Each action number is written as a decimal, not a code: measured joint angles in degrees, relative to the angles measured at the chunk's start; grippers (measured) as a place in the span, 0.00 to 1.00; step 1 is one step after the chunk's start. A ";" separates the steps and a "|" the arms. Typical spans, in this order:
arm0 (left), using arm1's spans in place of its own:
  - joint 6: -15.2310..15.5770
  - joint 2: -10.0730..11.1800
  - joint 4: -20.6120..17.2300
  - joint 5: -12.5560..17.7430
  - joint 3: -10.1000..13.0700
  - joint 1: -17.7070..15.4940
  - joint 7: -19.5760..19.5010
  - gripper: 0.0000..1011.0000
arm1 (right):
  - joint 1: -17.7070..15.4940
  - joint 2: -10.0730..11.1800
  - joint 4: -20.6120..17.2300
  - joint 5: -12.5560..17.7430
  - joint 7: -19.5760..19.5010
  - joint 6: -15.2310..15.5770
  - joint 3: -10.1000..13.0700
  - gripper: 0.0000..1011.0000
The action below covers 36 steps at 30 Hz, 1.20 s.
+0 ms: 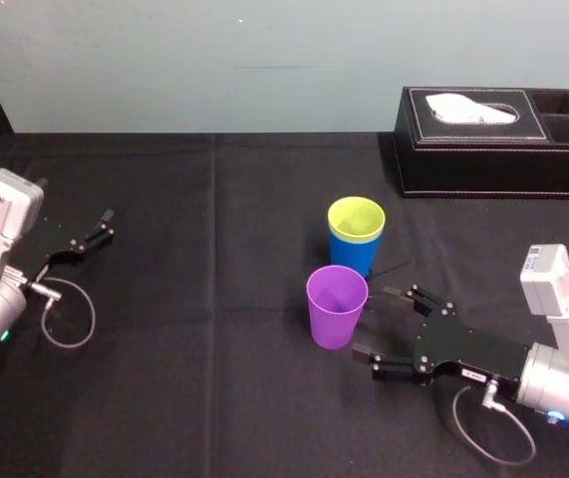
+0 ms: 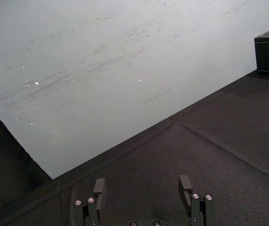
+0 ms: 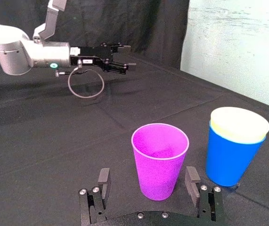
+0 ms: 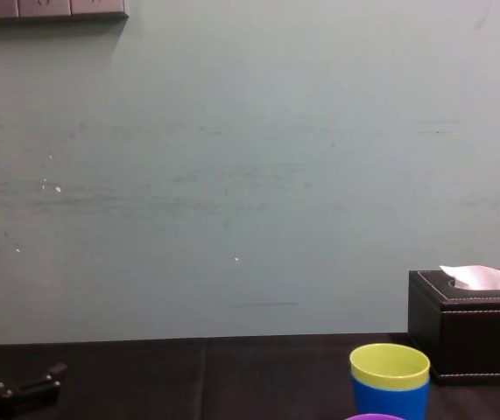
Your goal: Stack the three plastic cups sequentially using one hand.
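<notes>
The purple cup stands upright on the black cloth. Just behind it the yellow-green cup sits nested inside the blue cup. My right gripper is open, right next to the purple cup on its right side. In the right wrist view its fingers flank the lower part of the purple cup with a gap on each side, and the blue cup holding the yellow-green one stands beside it. My left gripper hangs open and empty over the cloth far to the left.
A black leather tissue box stands at the back right, behind the cups. The black cloth covers the whole table up to the pale wall. A cable loop hangs by the left wrist.
</notes>
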 joint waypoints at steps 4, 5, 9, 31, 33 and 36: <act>0.00 0.00 0.00 0.00 0.00 0.00 0.00 1.00 | 0.31 -0.69 0.32 0.41 -0.22 0.83 0.16 0.99; 0.00 0.00 0.00 0.00 0.00 0.00 0.00 1.00 | 0.38 -0.83 0.39 0.56 -0.27 1.06 0.18 0.99; 0.00 0.00 0.00 0.00 0.00 0.00 0.00 1.00 | 0.82 -1.42 0.71 1.14 -0.34 2.45 0.06 0.99; 0.00 0.00 0.00 0.00 0.00 0.00 0.00 1.00 | 5.16 -4.43 4.01 1.35 -0.98 6.97 -2.77 0.99; 0.00 0.00 0.00 0.00 0.00 0.00 0.00 1.00 | 5.54 -4.72 4.36 1.18 -1.11 7.03 -2.96 0.99; 0.00 0.00 0.00 0.00 0.00 0.00 0.00 1.00 | 6.27 -5.29 5.06 0.73 -1.39 7.15 -3.38 0.99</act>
